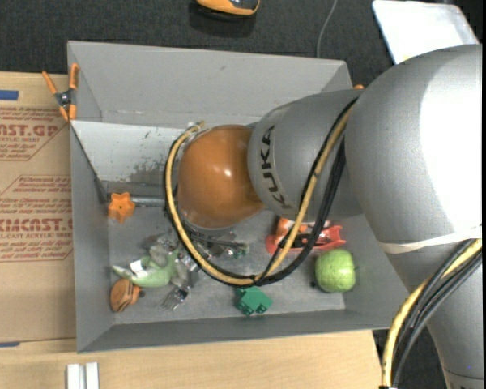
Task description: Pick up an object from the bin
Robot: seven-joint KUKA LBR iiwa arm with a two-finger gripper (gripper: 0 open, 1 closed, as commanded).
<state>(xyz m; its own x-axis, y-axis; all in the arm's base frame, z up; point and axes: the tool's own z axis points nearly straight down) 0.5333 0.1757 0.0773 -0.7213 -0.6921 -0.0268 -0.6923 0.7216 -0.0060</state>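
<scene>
Under its orange cover point(215, 177) the claw point(219, 243) hung over the middle of the bin point(211, 79), apart or together I could not tell, and the pale green piece point(154, 278) nearest it, near-left in a small heap, looked light and slippery, best taken across its narrow part.

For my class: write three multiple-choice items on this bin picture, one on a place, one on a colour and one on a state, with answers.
1. The green apple lies in the bin:
A) at the view's lower right
B) in the upper left corner
C) against the left wall

2. The small block at the lower edge is:
A) yellow
B) dark green
C) blue

3. The arm is:
A) parked outside the bin
B) lying on cardboard
C) reaching over the bin

Answers: 1 A, it sits right of the block; 2 B, its colour shows; 3 C, its orange wrist cover hangs above the floor.
</scene>
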